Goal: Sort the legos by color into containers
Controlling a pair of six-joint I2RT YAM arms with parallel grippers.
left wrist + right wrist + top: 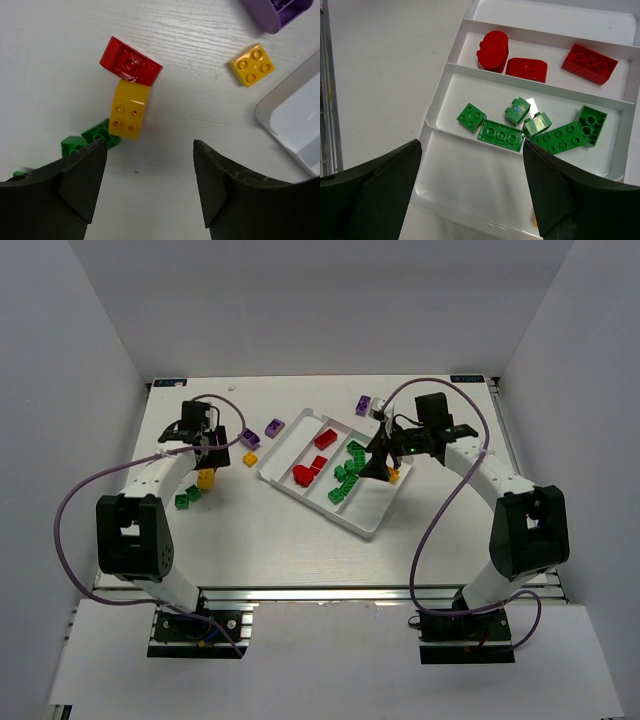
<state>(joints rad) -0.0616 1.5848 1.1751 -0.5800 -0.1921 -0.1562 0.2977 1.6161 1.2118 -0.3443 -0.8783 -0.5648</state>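
Tabletop (300, 570) white, with the tray (370, 532) lying askew near its middle; four long compartments side by side.

Left gripper (150, 144) hangs over the left part of the tabletop. Its jaws stand wide apart with only bare surface between them, and it grips nothing. Just ahead of its fingers lies a yellow brick (129, 110), studs up. A loose red brick (131, 61) touches its far end. Two loose green bricks (100, 134) lie against its near left corner, partly hidden by the left finger. Further right, a flat yellow brick (251, 65) lies alone near the tray's left corner.

Two purple bricks (274, 426) lie loose between the left arm and the tray's far-left side. A third purple brick (363, 402) sits near the tabletop's far edge, beyond the tray.

Tray contents, right wrist view:
- One inner compartment holds three sorted red bricks (526, 69).
- The next one over holds six sorted green bricks (501, 135).

Right gripper (472, 145) hangs over the outermost compartment beside the green one. Its jaws are spread wide and hold nothing. A sliver of yellow shows by its right finger, too hidden to identify.
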